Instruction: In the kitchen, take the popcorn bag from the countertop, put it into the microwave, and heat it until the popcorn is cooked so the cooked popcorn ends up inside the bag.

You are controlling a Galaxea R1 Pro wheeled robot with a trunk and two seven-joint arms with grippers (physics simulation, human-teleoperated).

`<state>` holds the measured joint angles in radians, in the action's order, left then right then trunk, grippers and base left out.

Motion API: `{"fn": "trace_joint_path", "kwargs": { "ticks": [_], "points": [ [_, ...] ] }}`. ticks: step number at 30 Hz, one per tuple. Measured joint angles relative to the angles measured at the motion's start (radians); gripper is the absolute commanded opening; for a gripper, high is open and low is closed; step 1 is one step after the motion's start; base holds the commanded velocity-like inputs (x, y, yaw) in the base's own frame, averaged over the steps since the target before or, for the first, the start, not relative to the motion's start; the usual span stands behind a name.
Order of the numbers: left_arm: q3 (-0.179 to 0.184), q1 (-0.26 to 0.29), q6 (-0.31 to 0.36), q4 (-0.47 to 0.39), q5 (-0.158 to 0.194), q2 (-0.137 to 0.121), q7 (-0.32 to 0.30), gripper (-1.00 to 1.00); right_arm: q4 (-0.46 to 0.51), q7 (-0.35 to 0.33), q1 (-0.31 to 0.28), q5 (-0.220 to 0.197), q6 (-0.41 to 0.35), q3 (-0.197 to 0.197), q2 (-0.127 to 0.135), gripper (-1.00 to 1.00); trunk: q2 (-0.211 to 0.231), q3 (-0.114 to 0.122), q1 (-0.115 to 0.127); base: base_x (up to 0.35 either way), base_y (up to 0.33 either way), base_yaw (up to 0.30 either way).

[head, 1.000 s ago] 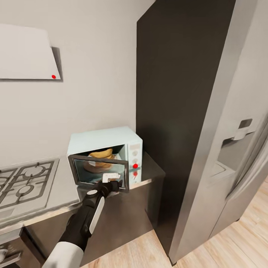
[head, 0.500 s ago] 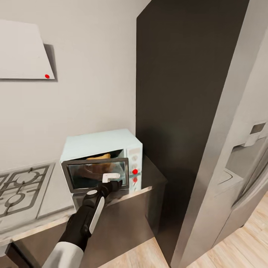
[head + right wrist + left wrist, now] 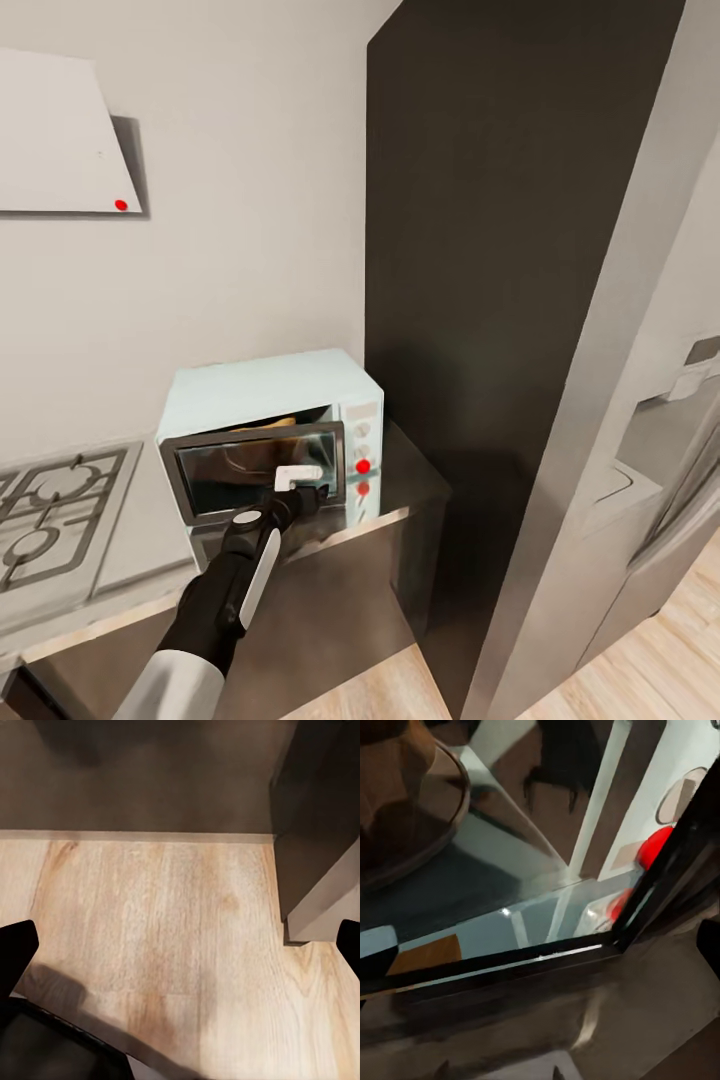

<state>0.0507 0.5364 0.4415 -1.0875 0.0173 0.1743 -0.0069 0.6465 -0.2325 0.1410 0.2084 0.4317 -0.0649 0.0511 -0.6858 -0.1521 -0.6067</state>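
Pressing microwave [image 3: 270,400] door: left gripper [image 3: 300,492], grip unclear | right gripper [image 3: 180,945] spread, empty | gas hob [image 3: 50,510] beside

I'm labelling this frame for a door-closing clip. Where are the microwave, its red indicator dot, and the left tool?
microwave [image 3: 265,385], head view, on its pale mint top.
red indicator dot [image 3: 363,466], head view, dot's centre on the white panel.
left tool [image 3: 303,495], head view, at its fingertips by the door.

Microwave [image 3: 607,832] door glass w/ dark frame close up, brown popcorn bag [image 3: 405,802] behind it, red dot [image 3: 656,847] beside.
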Motion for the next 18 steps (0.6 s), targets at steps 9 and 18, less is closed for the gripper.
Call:
{"fn": "trace_joint_path", "kwargs": {
  "ticks": [9, 18],
  "points": [
    [0.000, -0.004, -0.001, -0.001, 0.001, 0.000, 0.000, 1.00, -0.027, 0.000, -0.011, 0.000, 0.000, -0.002, 0.002, 1.00, 0.000, 0.000, 0.000, 0.040, 0.000, 0.000],
    [0.000, -0.005, -0.001, -0.001, 0.001, 0.000, 0.000, 1.00, -0.031, 0.000, -0.012, 0.000, 0.001, -0.002, 0.002, 1.00, 0.000, 0.000, 0.000, 0.073, 0.000, 0.000]
  ]
}}
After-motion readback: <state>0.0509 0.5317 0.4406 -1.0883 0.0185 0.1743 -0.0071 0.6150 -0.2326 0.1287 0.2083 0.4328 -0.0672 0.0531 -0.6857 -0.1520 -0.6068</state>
